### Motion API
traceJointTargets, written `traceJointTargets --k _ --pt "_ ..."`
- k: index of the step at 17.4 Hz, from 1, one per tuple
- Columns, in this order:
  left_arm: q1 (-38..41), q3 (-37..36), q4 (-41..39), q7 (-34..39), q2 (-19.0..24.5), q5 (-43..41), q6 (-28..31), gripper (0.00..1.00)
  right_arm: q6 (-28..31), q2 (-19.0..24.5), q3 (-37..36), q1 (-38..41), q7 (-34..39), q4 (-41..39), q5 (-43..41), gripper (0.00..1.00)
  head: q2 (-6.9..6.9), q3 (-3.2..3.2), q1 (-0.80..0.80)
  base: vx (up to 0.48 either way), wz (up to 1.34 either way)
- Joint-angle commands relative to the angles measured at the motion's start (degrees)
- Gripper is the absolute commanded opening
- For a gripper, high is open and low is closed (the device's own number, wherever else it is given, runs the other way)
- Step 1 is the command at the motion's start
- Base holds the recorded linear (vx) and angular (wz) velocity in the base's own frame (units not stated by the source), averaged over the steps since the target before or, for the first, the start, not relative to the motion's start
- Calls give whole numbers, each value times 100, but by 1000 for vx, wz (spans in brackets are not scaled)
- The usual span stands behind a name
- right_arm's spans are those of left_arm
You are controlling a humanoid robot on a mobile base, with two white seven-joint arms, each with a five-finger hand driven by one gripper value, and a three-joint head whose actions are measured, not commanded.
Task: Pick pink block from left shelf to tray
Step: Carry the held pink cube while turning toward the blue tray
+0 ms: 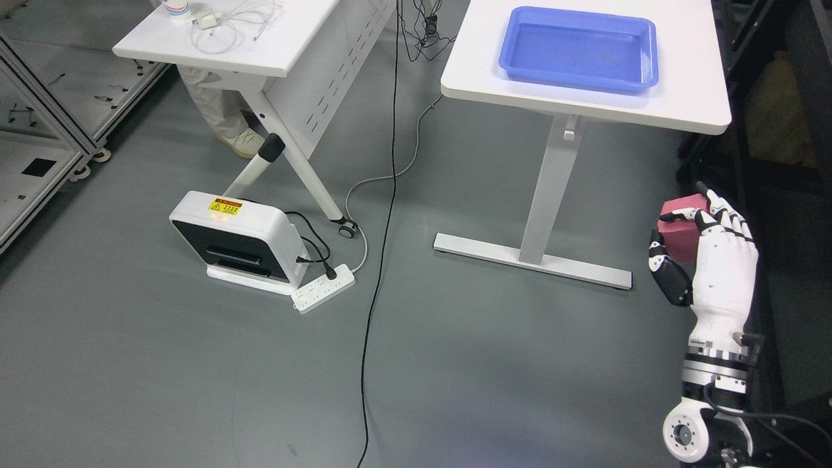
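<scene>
The right hand (712,260) rises from the lower right of the head view, its fingers (728,218) curled over the top of the pink block (679,231) and its thumb (666,270) pressed against the block's near side, so the block is pinched in the hand and held in the air above the grey floor (195,364); the blue tray (640,45) sits empty on the white worktop (689,97), well apart from the block, which hangs below and to the right of the tray, past the worktop's front edge; to the left of the tray stands a second white worktop (273,39) carrying loose white cables (221,29); beneath it a person's trouser leg and shoe (244,140) show; further left of the tray, on the floor, a white box-shaped device (234,237) rests beside a power strip (323,287).
</scene>
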Motion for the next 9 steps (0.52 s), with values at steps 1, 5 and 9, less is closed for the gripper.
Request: traceJointTargets --k 1,5,9 --pt "-176 0 -100 -2 100 -9 -3 100 -1 -100 -79 -3 3 6 -1 3 0 0 0 427 42" --pt "-176 0 -100 -2 100 -9 -3 100 -9 -100 -79 -3 12 6 -1 3 0 0 0 478 -27" --pt "-176 0 -100 -2 100 -9 -3 100 -9 -100 -70 -3 12 6 -1 3 0 0 0 487 62"
